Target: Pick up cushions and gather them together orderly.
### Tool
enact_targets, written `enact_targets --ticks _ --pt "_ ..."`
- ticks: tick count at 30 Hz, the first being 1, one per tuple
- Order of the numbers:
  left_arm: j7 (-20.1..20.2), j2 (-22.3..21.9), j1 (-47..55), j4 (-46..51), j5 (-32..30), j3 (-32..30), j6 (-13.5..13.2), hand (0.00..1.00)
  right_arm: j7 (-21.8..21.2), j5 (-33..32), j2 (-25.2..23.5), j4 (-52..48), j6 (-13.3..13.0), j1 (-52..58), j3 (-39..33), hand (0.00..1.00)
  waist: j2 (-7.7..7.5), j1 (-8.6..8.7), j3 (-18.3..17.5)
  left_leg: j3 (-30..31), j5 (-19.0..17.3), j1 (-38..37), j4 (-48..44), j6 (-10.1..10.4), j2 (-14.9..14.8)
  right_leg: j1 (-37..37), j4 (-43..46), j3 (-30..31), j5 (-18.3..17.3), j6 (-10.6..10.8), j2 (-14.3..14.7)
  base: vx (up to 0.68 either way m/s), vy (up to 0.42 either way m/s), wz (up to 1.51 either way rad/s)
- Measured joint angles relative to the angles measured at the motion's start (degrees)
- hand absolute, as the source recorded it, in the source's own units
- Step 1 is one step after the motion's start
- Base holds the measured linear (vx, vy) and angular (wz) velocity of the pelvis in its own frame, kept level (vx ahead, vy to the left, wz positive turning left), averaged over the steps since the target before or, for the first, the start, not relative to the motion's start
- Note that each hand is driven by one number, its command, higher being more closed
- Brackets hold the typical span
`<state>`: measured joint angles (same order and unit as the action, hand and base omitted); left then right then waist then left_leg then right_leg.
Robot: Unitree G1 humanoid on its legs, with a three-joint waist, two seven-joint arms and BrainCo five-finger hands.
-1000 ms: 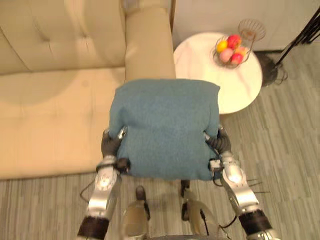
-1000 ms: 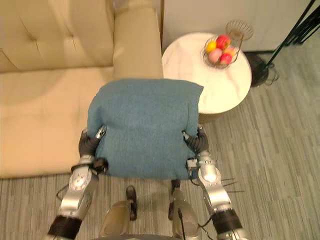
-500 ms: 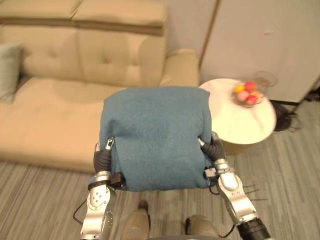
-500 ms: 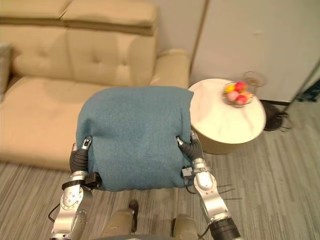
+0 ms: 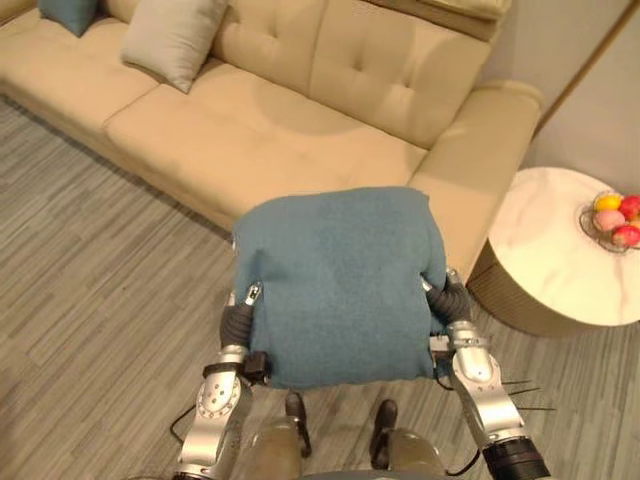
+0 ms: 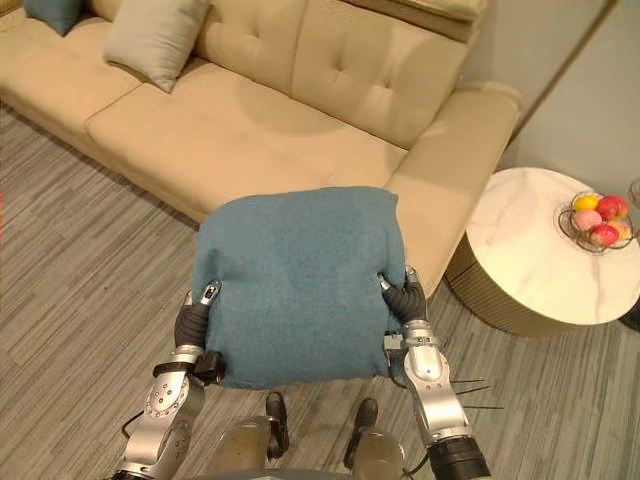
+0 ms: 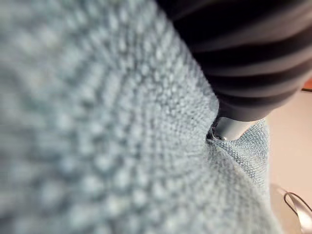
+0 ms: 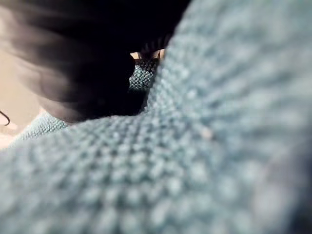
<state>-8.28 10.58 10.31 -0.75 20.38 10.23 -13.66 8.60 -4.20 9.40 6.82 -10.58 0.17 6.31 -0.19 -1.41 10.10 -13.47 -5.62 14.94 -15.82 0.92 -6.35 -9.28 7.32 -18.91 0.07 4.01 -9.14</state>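
The teal cushion (image 5: 335, 285) is held up in the air in front of the robot, flat side up, over the striped grey floor (image 5: 90, 300) just before the beige sofa (image 5: 250, 140). In the head views the left hand (image 5: 238, 320) is pressed against the cushion's left edge and the right hand (image 5: 455, 300) against its right edge, so the cushion sits between the two. Each hand grips the cushion, but the cushion hides much of each grip, so it cannot be told how far either hand is closed.

At the sofa's far end a beige cushion (image 6: 155, 35) leans against the backrest. A second blue cushion (image 6: 52, 12) lies just beyond it at the picture's edge. To the right, beside the sofa's armrest, stands a round white table (image 6: 540, 270) with a wire fruit basket (image 6: 597, 222) on it.

In the left wrist view the cushion's knit cloth lies close against the left hand's dark ribbed cover.

In the right wrist view the same cloth bulges in front of the right hand's dark cover, touching it.
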Motion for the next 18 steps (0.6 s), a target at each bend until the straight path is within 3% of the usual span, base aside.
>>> enact_targets --ticks 5,8,9,10,12,14,15,17,18 --pt "1.1 0.3 0.9 0.5 -0.1 -1.3 0.0 1.0 -1.1 -0.9 -1.0 -1.6 0.0 0.1 0.1 1.0 -0.42 -1.1 -0.4 -0.6 -2.3 2.0 -2.0 -1.4 1.3 -0.1 -2.7 0.5 1.7 0.9 -0.9 0.0 0.113 -0.02" --pt "1.3 0.2 2.1 1.6 -0.2 -1.7 0.0 1.0 -1.2 -0.9 -1.2 -1.6 0.0 0.1 0.5 1.0 -0.45 -1.22 -0.4 -0.5 -5.3 2.8 -5.4 -2.1 1.9 -1.0 1.2 0.5 -1.5 2.1 -2.4 0.08 0.115 0.06" --pt "1.7 0.1 2.5 1.9 -0.3 -1.6 0.1 1.0 -1.2 -0.9 -1.1 -1.6 0.0 0.4 0.4 1.0 -0.58 -0.74 -0.4 1.1 -6.5 2.5 -6.5 -2.5 3.1 -1.3 6.0 0.3 -4.2 1.9 -3.8 0.13 0.141 0.44" --pt "1.8 -0.3 2.5 2.2 -0.7 -1.6 0.3 1.0 -1.2 -0.9 -0.9 -1.5 0.0 0.8 0.4 1.0 -0.78 -0.23 -0.5 2.9 -7.4 1.5 -6.6 -3.1 4.5 -2.3 11.9 0.6 -6.1 -0.4 -5.7 0.19 0.082 0.63" --pt "1.8 -0.2 2.6 2.5 -0.9 -1.6 0.4 1.0 -1.2 -0.9 -1.0 -1.4 0.0 0.9 0.3 1.0 -0.71 0.68 -0.5 5.5 -8.3 -1.3 -6.1 -5.0 6.1 -6.9 25.4 4.4 -6.2 -1.7 -8.2 0.3 0.063 0.71" --pt "1.8 0.4 2.6 2.6 -0.9 -1.6 0.4 1.0 -1.4 -1.0 -1.4 -1.3 0.0 1.5 0.4 1.0 -1.03 0.63 -0.7 7.2 -9.6 -4.0 -5.6 -5.6 6.1 -9.1 30.0 5.6 -10.4 -2.0 -6.7 0.35 -0.007 0.57" --pt "1.8 0.6 2.5 2.5 -0.9 -1.6 0.4 1.0 -1.4 -1.0 -1.5 -1.3 -0.1 1.5 0.5 1.0 -1.09 0.65 -0.8 8.2 -10.4 -6.7 -3.9 -5.5 6.2 -11.1 29.1 5.8 -12.4 -2.8 -4.5 0.34 -0.064 0.37" --pt "1.8 0.9 2.3 2.2 -0.9 -1.5 0.4 1.0 -1.5 -1.1 -1.1 -0.8 -0.1 1.5 0.4 1.0 -0.81 0.84 -0.6 8.8 -11.0 -9.3 -2.3 -4.9 5.7 -13.8 25.5 5.5 -12.3 -3.1 -1.5 0.35 -0.082 0.26" --pt "1.8 0.9 1.8 1.5 -0.9 -1.2 0.4 1.0 -1.5 -1.8 -1.0 0.2 -0.2 1.5 0.4 1.0 -0.25 1.29 -0.4 9.2 -11.5 -11.5 -1.4 -3.9 4.9 -15.4 19.9 4.8 -10.6 -2.8 1.0 0.39 -0.09 0.25"
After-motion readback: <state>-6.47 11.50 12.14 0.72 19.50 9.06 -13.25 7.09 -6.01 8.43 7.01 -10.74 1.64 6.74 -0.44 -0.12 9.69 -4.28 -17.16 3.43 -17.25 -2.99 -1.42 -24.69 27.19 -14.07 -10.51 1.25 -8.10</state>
